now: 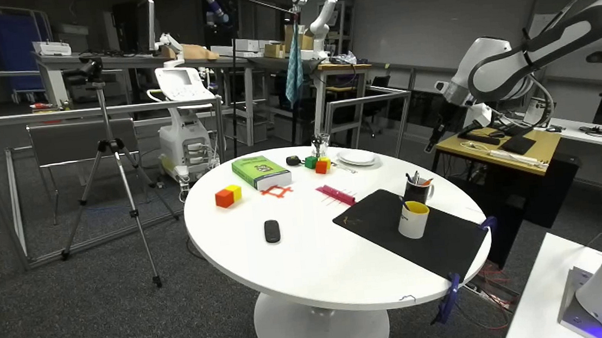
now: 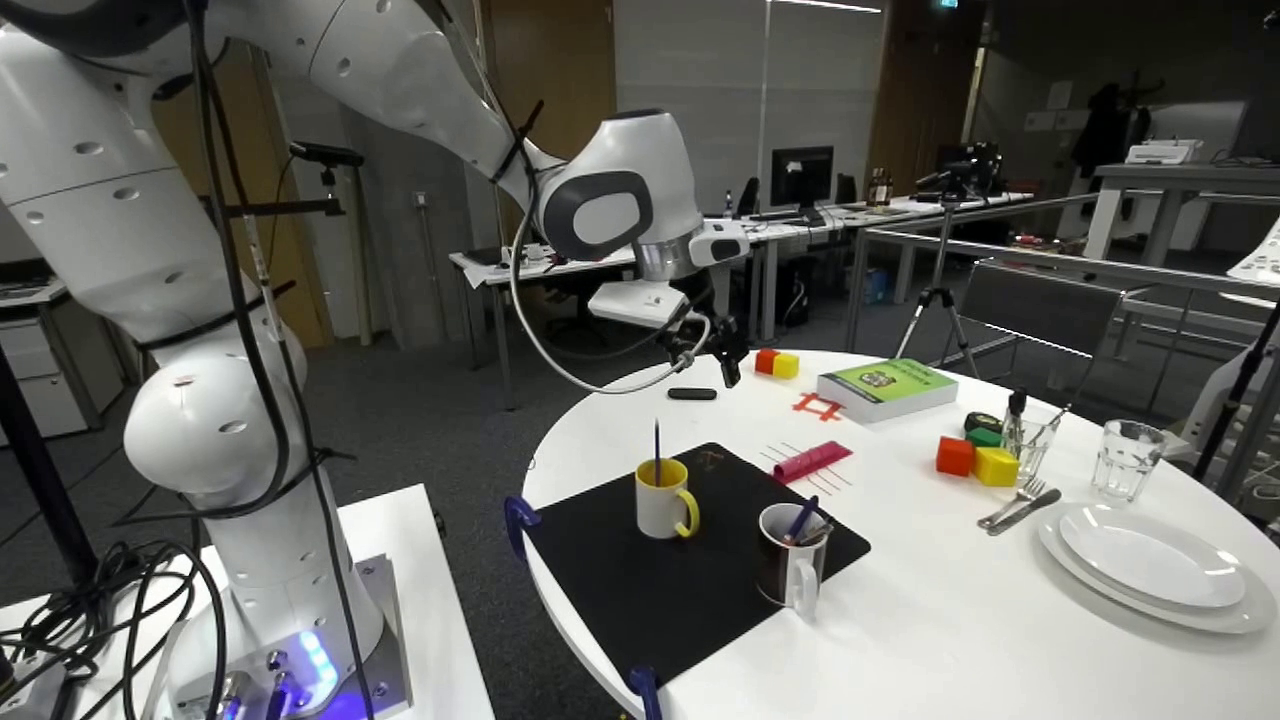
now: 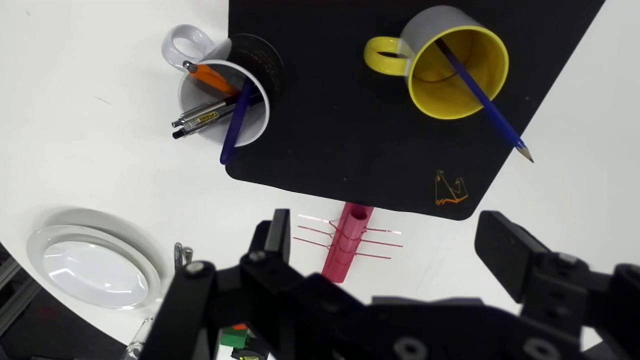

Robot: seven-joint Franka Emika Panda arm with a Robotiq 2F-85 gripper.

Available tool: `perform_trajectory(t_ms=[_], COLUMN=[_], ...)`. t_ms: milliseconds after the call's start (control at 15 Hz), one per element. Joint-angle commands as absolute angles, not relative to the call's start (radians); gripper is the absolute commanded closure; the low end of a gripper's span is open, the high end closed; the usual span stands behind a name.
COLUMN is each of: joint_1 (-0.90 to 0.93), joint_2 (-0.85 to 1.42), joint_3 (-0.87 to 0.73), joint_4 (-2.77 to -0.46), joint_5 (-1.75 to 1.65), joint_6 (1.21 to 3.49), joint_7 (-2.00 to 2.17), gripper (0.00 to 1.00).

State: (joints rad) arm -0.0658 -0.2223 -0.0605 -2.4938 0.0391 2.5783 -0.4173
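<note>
While the gripper (image 3: 388, 242) stands spread and empty, the yellow-lined mug (image 3: 434, 77), upper right in the wrist view, props 1 blue pencil (image 3: 487, 104) tip-up, apparently for storage.

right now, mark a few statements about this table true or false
1. The claw is open and holds nothing. True.
2. A blue pencil leans in the yellow-lined mug. True.
3. The blue pencil stands tip-down. False: its sharpened end points up.
4. The yellow-lined mug lies on its side. False: it stands upright on the black mat.
5. The white plates are stacked. True.
6. The white plates rest on the black mat. False: they rest on the round table.
</note>
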Motion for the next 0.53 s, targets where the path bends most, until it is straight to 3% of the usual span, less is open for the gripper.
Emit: perform_trajectory(t_ms=[0,467], joint_1=[-0.025,-0.029], joint_2=[-0.305,-0.295], joint_3=[-0.111,-0.121], joint_4=[-2.485,-2.384], joint_5=[0.113,0.086], joint_6=[2.438,2.132], joint_7=[-0.437,-0.412], gripper=[0.00,0.00])
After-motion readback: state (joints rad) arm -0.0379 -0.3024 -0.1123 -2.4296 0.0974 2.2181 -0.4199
